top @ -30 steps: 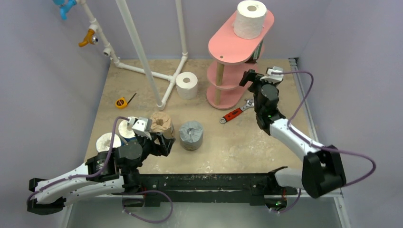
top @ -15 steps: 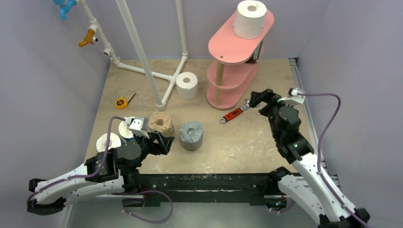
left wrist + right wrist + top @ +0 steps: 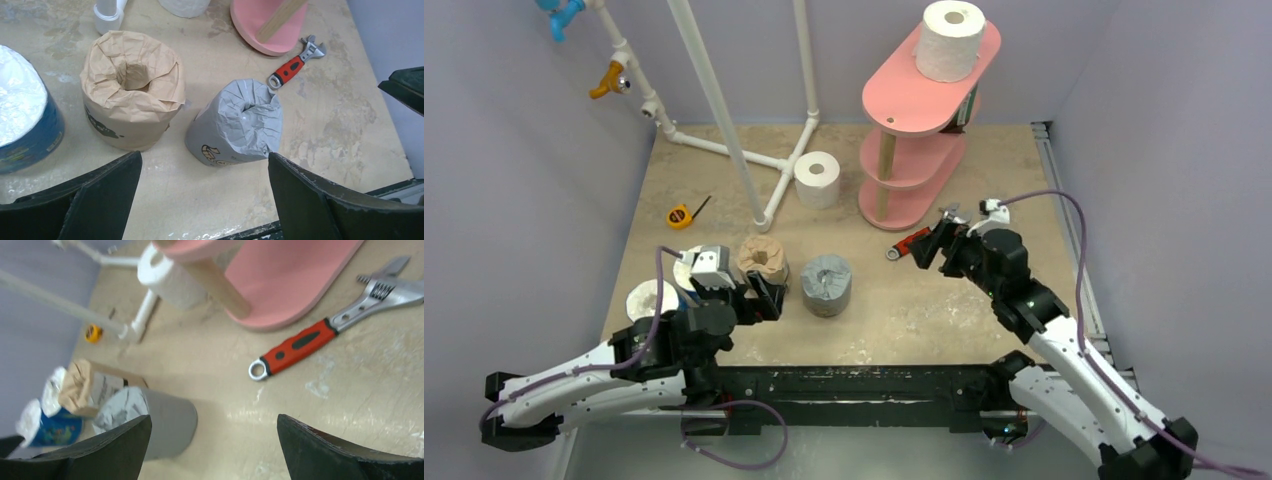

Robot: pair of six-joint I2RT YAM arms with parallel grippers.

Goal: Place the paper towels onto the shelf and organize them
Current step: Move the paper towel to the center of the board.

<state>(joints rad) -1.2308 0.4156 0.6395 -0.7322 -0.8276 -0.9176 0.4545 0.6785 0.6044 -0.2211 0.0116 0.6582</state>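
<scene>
The pink shelf (image 3: 902, 98) stands at the back right with one white paper towel roll (image 3: 951, 40) on its top board. On the floor stand a white roll (image 3: 817, 178), a tan roll (image 3: 764, 260), a grey roll (image 3: 826, 284), a blue-wrapped roll (image 3: 25, 125) and another white roll (image 3: 652, 298). My left gripper (image 3: 759, 297) hovers open just in front of the tan roll (image 3: 132, 90) and grey roll (image 3: 235, 125), holding nothing. My right gripper (image 3: 929, 247) is open and empty over the floor near the shelf's foot, facing the grey roll (image 3: 150, 415).
A red-handled wrench (image 3: 916, 240) lies on the floor beside the shelf's bottom board (image 3: 295, 280), right by my right gripper. A yellow tape measure (image 3: 680, 214) lies at the left. A white pipe frame (image 3: 724, 110) rises at the back.
My right arm has swung away from the shelf's right side, down and leftward to the floor by the wrench. The left gripper's jaws have spread wider near the tan roll.
</scene>
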